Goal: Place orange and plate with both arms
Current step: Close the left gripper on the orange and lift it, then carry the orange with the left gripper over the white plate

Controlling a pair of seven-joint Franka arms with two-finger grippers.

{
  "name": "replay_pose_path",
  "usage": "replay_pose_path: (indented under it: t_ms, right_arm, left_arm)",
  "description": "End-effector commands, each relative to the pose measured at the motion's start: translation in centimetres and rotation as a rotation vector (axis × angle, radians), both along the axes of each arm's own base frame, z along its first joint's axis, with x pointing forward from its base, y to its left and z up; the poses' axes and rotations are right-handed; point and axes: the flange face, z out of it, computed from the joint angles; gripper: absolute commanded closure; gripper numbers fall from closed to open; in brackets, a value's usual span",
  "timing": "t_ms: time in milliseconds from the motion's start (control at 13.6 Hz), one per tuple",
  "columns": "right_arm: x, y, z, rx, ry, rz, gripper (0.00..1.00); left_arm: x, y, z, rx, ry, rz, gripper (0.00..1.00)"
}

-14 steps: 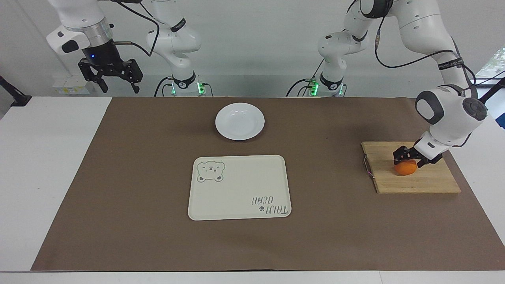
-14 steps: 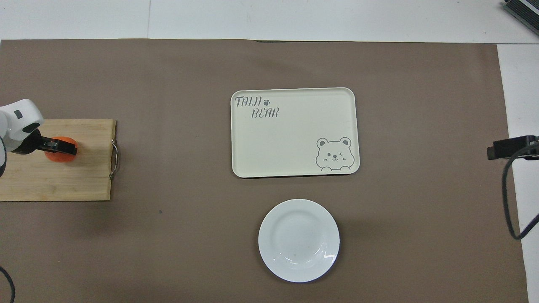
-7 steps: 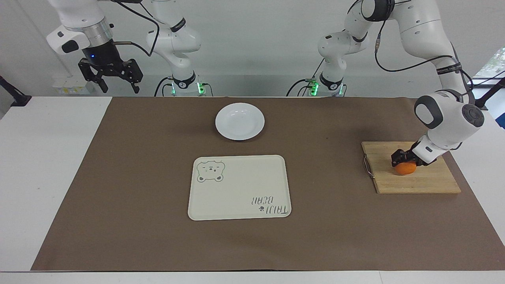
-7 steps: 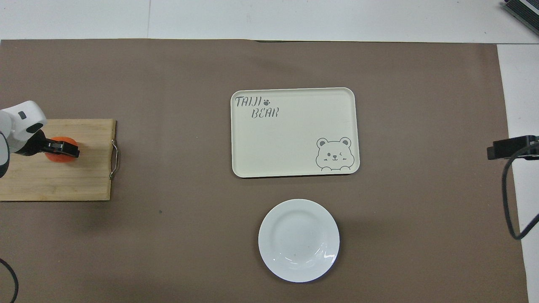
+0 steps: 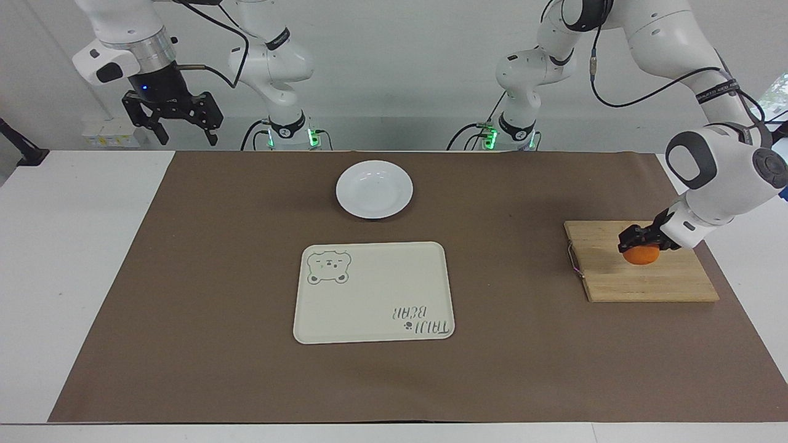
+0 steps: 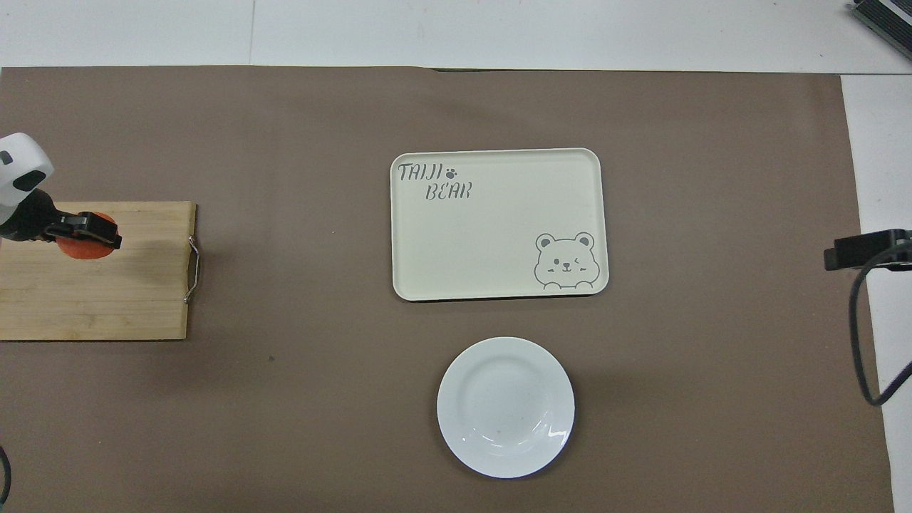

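Facing view: left gripper (image 5: 640,241) is clamped on the orange (image 5: 641,255), holding it just over the wooden cutting board (image 5: 640,277) at the left arm's end of the table. A shadow under the fruit suggests it's off the wood, though I can't tell for sure. Board sits at about 3 o'clock from the cream bear tray (image 5: 373,292), well apart from it, with its metal handle on the edge facing the tray. Plate (image 5: 374,189) lies on the brown mat (image 5: 203,295) at 12 o'clock from the tray, nearer to the robots, close to it but not touching, nothing on it. Right gripper (image 5: 178,126) hangs high in the air at roughly 10 o'clock from the plate, over the table edge at the right arm's end, fingers spread apart, holding nothing. That arm is waiting.

Overhead view: left gripper (image 6: 89,235) comes in from the 9 o'clock edge, black fingers across the orange (image 6: 84,247), closed on it. Fruit is over the part of the cutting board (image 6: 107,299) farther from the robots. Board is at 9 o'clock from the bear tray (image 6: 499,228); plate (image 6: 506,406) is at 6 o'clock from the tray with a narrow strip of mat (image 6: 299,399) between them. Tray is bare apart from the bear drawing and the lettering. Right gripper (image 6: 866,249) shows only as a dark block at the 3 o'clock edge, over the mat's border.
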Motion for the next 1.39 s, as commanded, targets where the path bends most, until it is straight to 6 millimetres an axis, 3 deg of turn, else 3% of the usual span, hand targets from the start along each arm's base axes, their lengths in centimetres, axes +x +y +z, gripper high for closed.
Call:
replay_pose_path:
  t_ms: [0,147,440,880,1320]
  right_arm:
    - [-0.5,0.0,0.0,-0.008,-0.001,0.011,0.00]
    - [-0.5,-0.2,0.0,-0.008,-0.001,0.008,0.00]
    - [-0.5,-0.1,0.0,-0.008,-0.001,0.009,0.00]
    - [-0.5,-0.1,0.0,-0.008,-0.001,0.009,0.00]
    - [-0.5,0.0,0.0,-0.008,0.000,0.011,0.00]
  left_arm:
    - [-1.2,-3.1,4.9,0.013,0.002,0.040,1.00]
    - [-2.1,-6.8,8.1,0.033,-0.010,0.052,1.00]
    - [-3.8,-10.4,13.6,0.047,-0.067,0.077,1.00]
    - [-6.2,-14.2,16.1,0.057,-0.055,0.073,1.00]
    - [-9.2,-21.4,18.5,0.051,-0.058,-0.089,1.00]
